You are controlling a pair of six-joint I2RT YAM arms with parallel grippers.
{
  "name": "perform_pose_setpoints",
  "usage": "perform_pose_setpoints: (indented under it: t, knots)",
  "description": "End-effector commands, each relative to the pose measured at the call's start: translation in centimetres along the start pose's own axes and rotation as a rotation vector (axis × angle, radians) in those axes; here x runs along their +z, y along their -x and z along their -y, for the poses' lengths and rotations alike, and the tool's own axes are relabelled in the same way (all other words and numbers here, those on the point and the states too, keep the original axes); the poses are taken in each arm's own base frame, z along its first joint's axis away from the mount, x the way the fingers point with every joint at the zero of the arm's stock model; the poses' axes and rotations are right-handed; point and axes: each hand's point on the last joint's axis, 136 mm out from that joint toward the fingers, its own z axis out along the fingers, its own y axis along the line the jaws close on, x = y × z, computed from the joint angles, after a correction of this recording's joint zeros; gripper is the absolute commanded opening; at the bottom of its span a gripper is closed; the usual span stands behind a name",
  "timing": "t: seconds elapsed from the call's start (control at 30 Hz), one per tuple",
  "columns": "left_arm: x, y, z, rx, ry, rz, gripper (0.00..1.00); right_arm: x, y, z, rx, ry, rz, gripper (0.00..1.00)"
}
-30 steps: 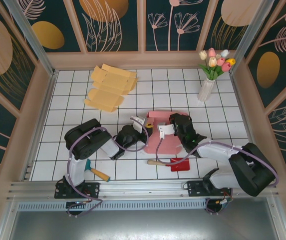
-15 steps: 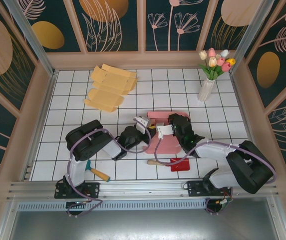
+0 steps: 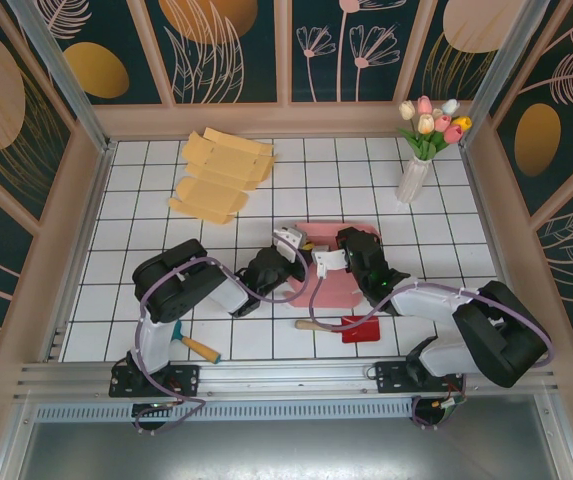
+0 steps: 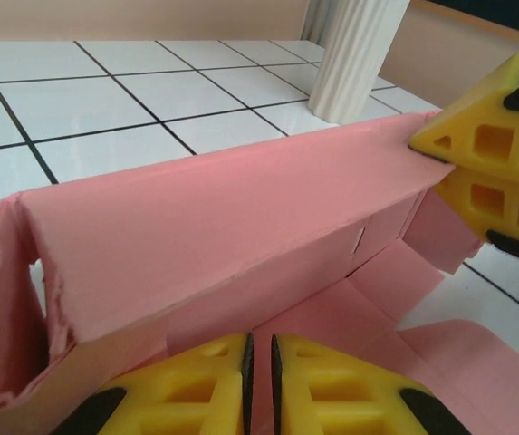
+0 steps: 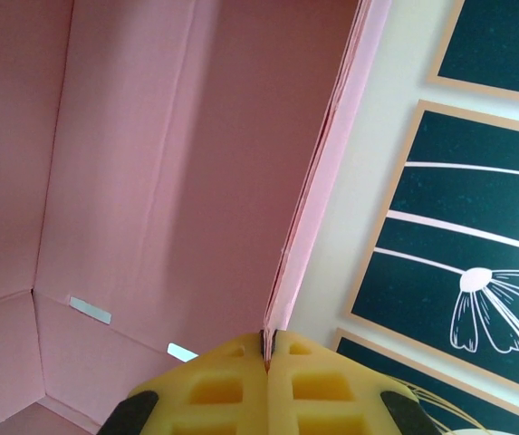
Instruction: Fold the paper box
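The box [image 3: 338, 285] is seen on the white-tiled desk [image 3: 146, 200], near its middle and just ahead of both arms, partly folded. In the left wrist view one long wall of the box [image 4: 223, 227] is raised and doubled over along its top edge, while loose flaps are spread flat on the tiles beside it.

The right claw [image 3: 326, 262] is placed over the box from the right. In its own wrist view the claw [image 5: 266, 358] is pressed together on the thin top edge of a pink wall, and the paper is gripped between the pads. In the left wrist view the same claw [image 4: 431, 161] is found at the far end of the raised wall, clamped on its corner.

The left claw [image 3: 291, 243] is set at the box's left side. Its fingers [image 4: 331, 390] are drawn nearly together at the foot of the raised wall, with only a narrow slit left between them; whether paper is pinched there cannot be told.

A white vase [image 3: 413, 180] is stood at the far right of the desk, well apart from the box, and a pile of yellow cardboard flats [image 3: 221, 178] is laid at the far left.
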Motion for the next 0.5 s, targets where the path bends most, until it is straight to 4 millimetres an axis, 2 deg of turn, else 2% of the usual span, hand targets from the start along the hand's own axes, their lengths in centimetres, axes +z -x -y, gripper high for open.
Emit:
perform_pose_setpoints:
  t: [0.0, 0.17, 0.33, 0.47]
  knots:
    - [0.1, 0.3, -1.8, 0.038, 0.107, 0.004, 0.16, -0.1, 0.4, -1.3, -0.003, 0.049, 0.016, 0.00]
    - [0.5, 0.0, -4.2, 0.071, 0.255, -0.009, 0.14, -0.2, 0.4, -1.4, -0.002, 0.054, 0.015, 0.00]
    - [1.3, 0.0, -5.2, 0.114, 0.318, -0.001, 0.15, -0.2, 0.5, -1.4, 0.003, 0.057, 0.022, 0.00]
    - [1.5, 0.3, -6.8, 0.140, 0.423, 0.025, 0.10, -0.2, 0.5, -1.6, 0.010, 0.070, 0.024, 0.00]
